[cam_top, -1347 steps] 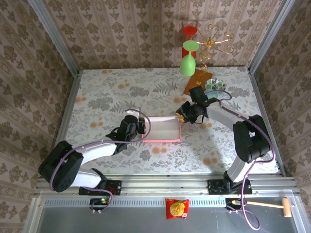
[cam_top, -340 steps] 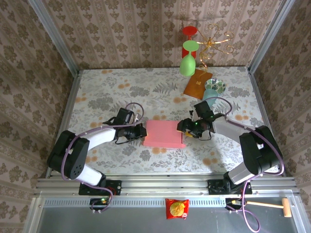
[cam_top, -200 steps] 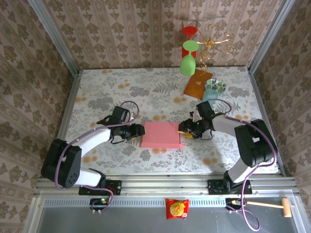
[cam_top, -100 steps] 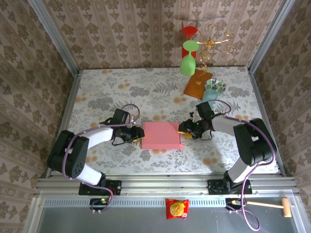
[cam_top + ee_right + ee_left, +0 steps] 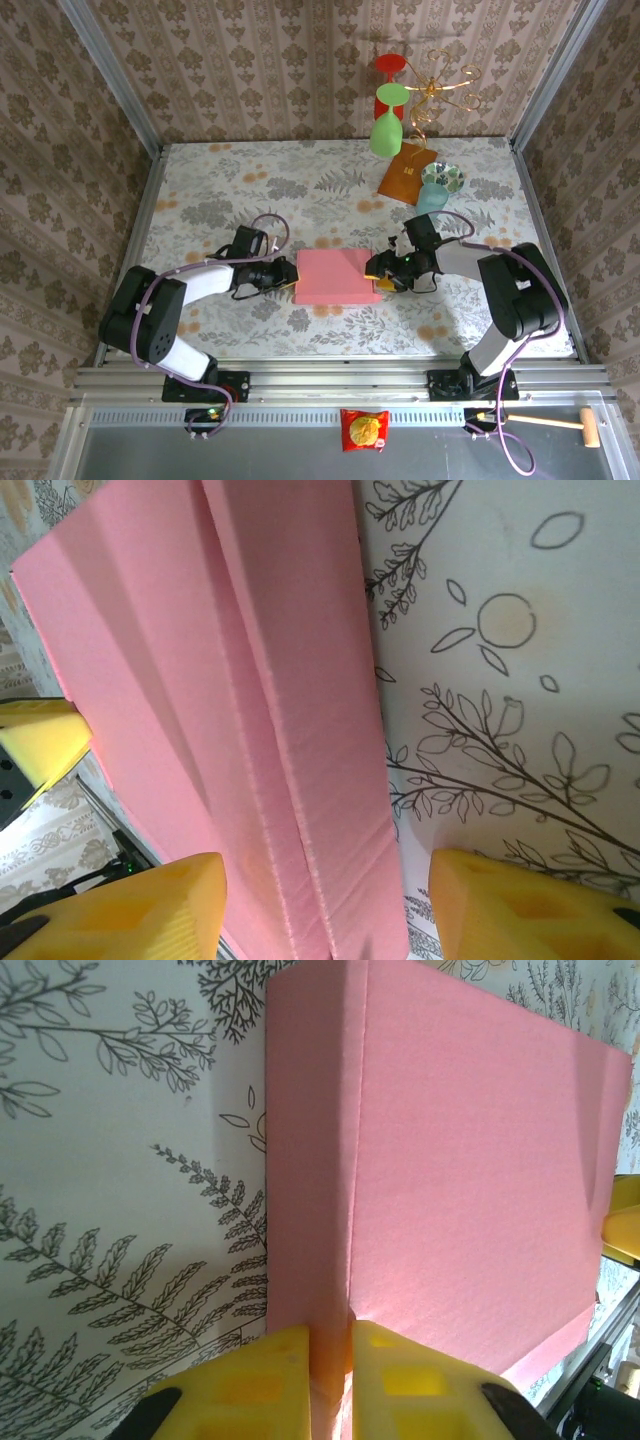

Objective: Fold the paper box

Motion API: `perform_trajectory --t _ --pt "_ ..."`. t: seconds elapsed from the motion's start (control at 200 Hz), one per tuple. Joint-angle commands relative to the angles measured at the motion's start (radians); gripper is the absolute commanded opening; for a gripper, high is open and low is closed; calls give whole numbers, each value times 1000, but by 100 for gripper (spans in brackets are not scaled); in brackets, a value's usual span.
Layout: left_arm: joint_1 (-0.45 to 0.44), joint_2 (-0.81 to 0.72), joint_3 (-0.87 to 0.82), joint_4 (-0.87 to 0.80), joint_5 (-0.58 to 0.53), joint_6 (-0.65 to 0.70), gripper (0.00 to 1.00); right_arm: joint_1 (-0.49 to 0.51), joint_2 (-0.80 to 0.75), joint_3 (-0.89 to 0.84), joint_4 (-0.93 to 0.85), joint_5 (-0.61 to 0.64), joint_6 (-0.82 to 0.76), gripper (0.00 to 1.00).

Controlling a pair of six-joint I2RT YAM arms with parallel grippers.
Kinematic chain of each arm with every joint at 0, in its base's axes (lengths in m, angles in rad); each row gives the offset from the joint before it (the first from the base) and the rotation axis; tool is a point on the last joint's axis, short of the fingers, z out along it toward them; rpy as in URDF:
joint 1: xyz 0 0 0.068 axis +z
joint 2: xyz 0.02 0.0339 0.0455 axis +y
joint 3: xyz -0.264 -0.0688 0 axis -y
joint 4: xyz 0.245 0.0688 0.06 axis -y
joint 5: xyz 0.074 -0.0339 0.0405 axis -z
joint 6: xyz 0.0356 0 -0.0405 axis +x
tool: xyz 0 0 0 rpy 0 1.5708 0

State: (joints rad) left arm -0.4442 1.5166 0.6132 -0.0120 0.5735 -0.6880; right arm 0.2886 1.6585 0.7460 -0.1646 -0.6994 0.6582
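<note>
The paper box [image 5: 335, 277] lies flat on the flowered table as a slim pink rectangle. My left gripper [image 5: 289, 276] sits at its left edge. In the left wrist view the yellow fingers [image 5: 262, 1380] are slightly open at the box's [image 5: 470, 1160] near side panel, not yet pinching the pink card. My right gripper [image 5: 379, 272] is at the box's right edge. In the right wrist view the right gripper [image 5: 325, 910] stands open, its fingers [image 5: 530, 905] wide apart and straddling the creased edge of the box [image 5: 250, 680] without pressing it.
An orange-brown flat packet [image 5: 405, 172] and a patterned bowl [image 5: 441, 177] lie at the back right, beside a green glass [image 5: 386, 133] hanging on a gold wire stand [image 5: 440, 90]. A snack bag [image 5: 364, 429] and a wooden mallet [image 5: 560, 423] rest on the front ledge.
The box, seen opened up earlier, now lies flat. Over the last second the left gripper moved onto its left edge but has not yet closed on it. The right gripper stayed at the right edge.
</note>
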Motion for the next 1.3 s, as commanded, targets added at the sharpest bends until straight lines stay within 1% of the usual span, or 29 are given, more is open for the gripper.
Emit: perform_trajectory --t 0.0,0.13,0.26,0.33,0.41,0.715,0.84,0.965,1.02,1.295 --pt "1 35 -51 -59 -69 -3 14 11 27 4 21 -56 -4 58" --pt "25 39 -73 -37 -51 7 13 16 29 9 39 -75 -3 62" --pt "42 61 -92 -18 -44 18 13 23 57 14 89 -138 19 64" --pt "53 77 -103 -5 -38 19 13 33 82 25 100 -165 24 64" --pt "61 90 -110 3 -38 21 13 45 90 27 111 -165 31 64" --pt "81 102 -116 -4 -46 30 13 79 91 22 256 -217 146 62" --pt "85 96 -118 -4 -47 27 12 85 61 30 239 -195 150 61" --pt "88 85 -112 -8 -47 24 12 80 17 44 111 -97 77 63" --pt "92 83 -110 -15 -48 24 12 70 5 37 94 -74 61 64" --pt "115 68 -118 -24 -38 24 11 37 -5 24 118 -87 48 67"
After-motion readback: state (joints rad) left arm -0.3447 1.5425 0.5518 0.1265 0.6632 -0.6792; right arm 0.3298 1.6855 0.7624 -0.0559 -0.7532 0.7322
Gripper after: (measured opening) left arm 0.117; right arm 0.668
